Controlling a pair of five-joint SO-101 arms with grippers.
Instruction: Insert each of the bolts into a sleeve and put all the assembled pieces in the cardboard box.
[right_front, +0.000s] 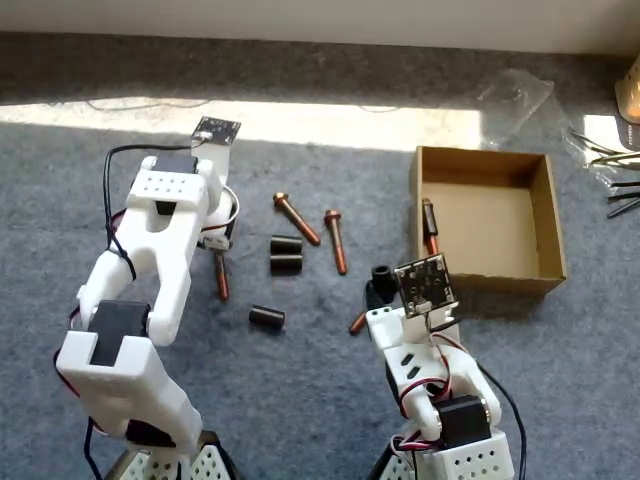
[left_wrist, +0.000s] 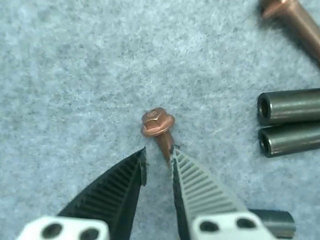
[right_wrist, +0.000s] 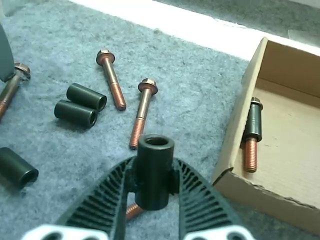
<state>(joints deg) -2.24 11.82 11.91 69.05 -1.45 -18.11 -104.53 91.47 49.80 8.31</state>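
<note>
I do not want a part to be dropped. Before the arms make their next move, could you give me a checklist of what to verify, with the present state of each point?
1. Right jaws shut on the sleeve: ok. It is held upright with its open end clear.
2. Left jaws closed on the bolt: not ok. The shank touches one side and there is a gap on the other.
3. That bolt is free of other parts: ok. Nothing touches it.
4. Room in the cardboard box: ok. One assembled piece lies by a wall.
5. Stray bolt below the right jaws is out of the way: cannot tell. It is partly hidden.
</note>
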